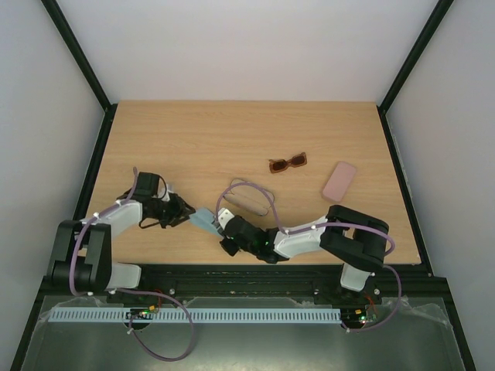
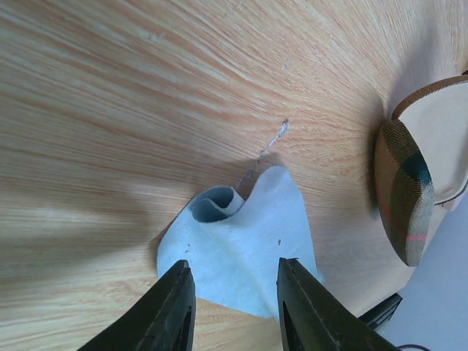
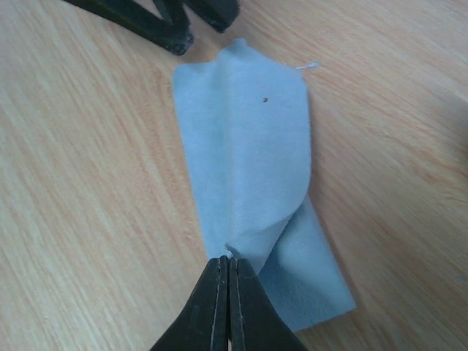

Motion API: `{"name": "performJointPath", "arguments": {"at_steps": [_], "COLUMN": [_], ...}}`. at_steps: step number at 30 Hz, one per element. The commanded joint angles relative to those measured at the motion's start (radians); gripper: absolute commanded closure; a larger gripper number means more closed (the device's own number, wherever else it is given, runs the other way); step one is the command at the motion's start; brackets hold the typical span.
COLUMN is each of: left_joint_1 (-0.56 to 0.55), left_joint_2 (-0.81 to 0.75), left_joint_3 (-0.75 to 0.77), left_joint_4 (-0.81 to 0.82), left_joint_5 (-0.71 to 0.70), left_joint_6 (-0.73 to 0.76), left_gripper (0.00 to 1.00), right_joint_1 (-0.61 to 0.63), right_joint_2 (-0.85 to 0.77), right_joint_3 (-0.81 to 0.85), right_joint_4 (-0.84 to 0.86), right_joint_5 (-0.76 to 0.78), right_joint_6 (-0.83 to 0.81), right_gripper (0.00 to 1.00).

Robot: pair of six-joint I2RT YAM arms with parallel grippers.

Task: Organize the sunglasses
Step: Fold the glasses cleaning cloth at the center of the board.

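The reddish-brown sunglasses lie folded open on the table's far middle, away from both arms. A light blue cloth lies near the front, between the two grippers. My left gripper is open, its fingers apart over the near edge of the cloth and not holding it. My right gripper is shut on a lifted fold of the cloth. In the top view the left gripper and right gripper face each other across the cloth.
A brown plaid oblong case lies just behind the right gripper and shows at the right of the left wrist view. A flat pink case lies at the right. The left gripper's fingers show at the top of the right wrist view.
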Motion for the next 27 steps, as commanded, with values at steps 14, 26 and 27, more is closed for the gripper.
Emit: {"name": "performJointPath", "arguments": {"at_steps": [14,26,27], "left_joint_1": [-0.056,-0.075,-0.077], "left_joint_2": [-0.058,-0.099,-0.096], "left_joint_3": [-0.040,-0.072,-0.072], "left_joint_4": [0.047,0.083,0.083], "left_joint_5": [-0.034,-0.011,-0.011], "left_joint_6": [-0.069,-0.083,-0.080], "left_gripper": [0.62,0.46,0.45], "right_joint_1": [0.023,0.024,0.024], "right_joint_2": [0.052,0.078,0.080], "right_joint_3": [0.049,0.070,0.072], "right_joint_4": [-0.030,-0.055,-0.055], "right_joint_5": [-0.178,-0.223,-0.219], "right_joint_6": [0.009,-0.012,-0.012], "right_gripper": [0.99,0.99,0.99]}}
